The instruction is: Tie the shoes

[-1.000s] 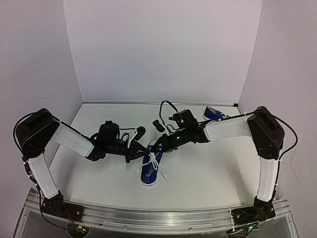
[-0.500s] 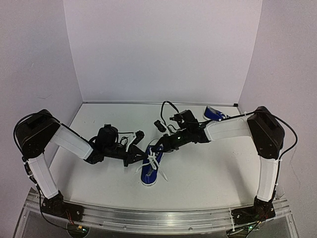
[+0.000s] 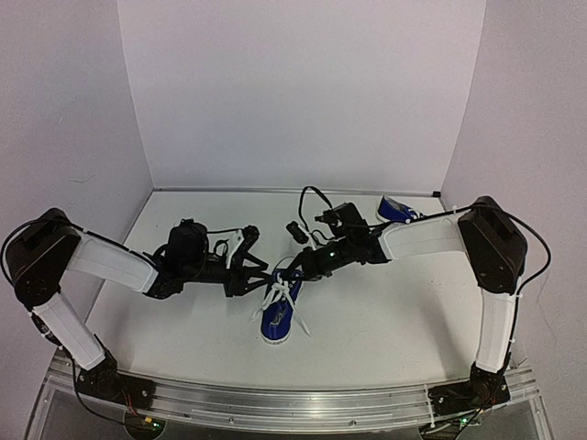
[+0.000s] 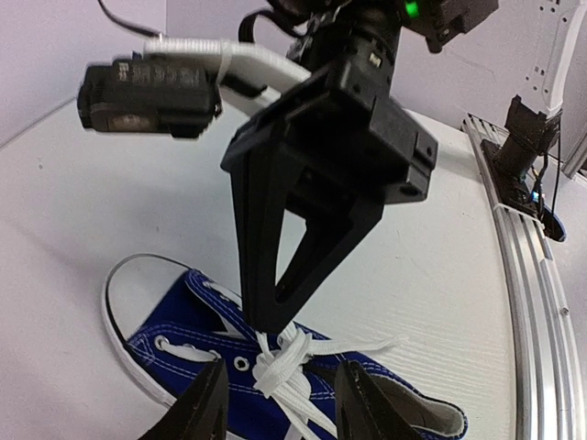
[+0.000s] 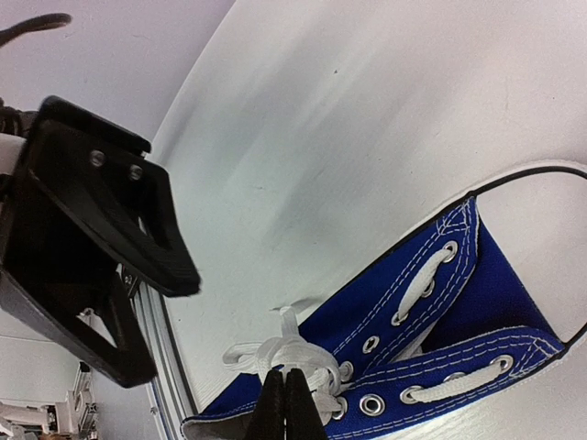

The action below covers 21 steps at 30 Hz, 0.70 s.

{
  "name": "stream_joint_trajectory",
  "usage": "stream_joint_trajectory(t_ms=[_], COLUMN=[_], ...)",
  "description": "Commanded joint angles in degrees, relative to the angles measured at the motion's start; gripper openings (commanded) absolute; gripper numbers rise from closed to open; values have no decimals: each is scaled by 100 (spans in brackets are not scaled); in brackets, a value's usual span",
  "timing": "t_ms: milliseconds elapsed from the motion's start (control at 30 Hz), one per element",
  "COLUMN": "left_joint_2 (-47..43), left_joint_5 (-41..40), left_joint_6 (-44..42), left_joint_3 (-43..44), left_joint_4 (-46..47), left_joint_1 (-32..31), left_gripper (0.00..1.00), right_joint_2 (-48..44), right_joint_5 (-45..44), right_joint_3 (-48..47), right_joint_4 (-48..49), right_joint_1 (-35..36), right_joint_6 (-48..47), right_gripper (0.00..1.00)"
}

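Our right tool (image 5: 284, 385) is clenched on the white laces (image 5: 293, 353) of the near shoe (image 3: 276, 316), which lies midway on the surface (image 3: 385, 316). Our left tool (image 4: 280, 403) hangs released just over it. The other shoe (image 3: 396, 211) lies far right.

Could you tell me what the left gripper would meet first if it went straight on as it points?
Most likely the white laces of the blue shoe, right ahead of the open left gripper; the right gripper pinches them beyond, though depth is unclear.
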<state>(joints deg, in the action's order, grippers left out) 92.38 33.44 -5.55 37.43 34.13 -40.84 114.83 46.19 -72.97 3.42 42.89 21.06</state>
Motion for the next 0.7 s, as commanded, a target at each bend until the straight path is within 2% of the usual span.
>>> stream_joint_trajectory(t_ms=[0,267,367,533,667], left_joint_2=[-444,-133,92,465,506], left_joint_5=[-370,-193,-166,-373,-507], left_joint_6=[112,461,501,502,503], left_joint_3=[-75,-91,84,367,406], left_joint_4=[-508,-861,-1007,-1249,-1249], left_joint_1=[-12,-197,-343,-506,-532], left_gripper=[50,59,59,55,43], right_joint_2=[-39,-84,-88,-112,-131], right_joint_5=[14,-12,-15,-33,-48], right_joint_3=[-99,-82,-68,-56,-34], right_joint_4=[150,150,152,151,150], right_joint_1=[-2,-8,-4,-8,-9], right_joint_6=[-5,8,12,18,12], right_gripper=[0,0,0,0,0])
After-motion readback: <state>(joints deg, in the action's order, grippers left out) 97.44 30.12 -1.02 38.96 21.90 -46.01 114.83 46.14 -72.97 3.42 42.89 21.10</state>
